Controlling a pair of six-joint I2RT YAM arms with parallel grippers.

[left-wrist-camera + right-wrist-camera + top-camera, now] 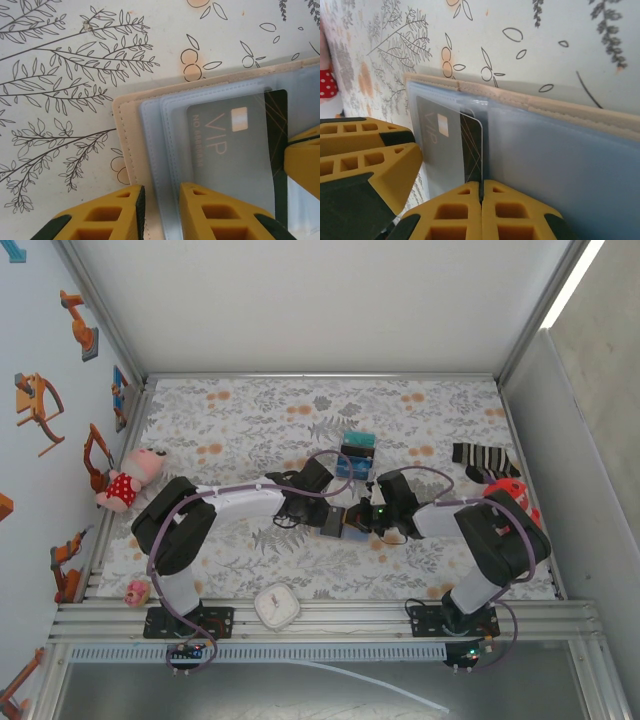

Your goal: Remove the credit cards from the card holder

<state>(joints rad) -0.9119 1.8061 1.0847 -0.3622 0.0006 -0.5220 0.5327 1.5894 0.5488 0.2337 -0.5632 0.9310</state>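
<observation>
The card holder lies open on the flowered cloth, tan outside with pale blue pockets. A black credit card marked VIP sits in a clear pocket, its dark edge sticking out. My left gripper is nearly closed across the holder's outer edge, one finger on each side of the tan flap and blue pocket. My right gripper is shut on the card's exposed edge. In the top view both grippers meet at the middle of the table.
A teal, blue and black block stands just behind the grippers. A striped sock and a red item lie at the right. A pink doll lies at the left, a white clock at the front.
</observation>
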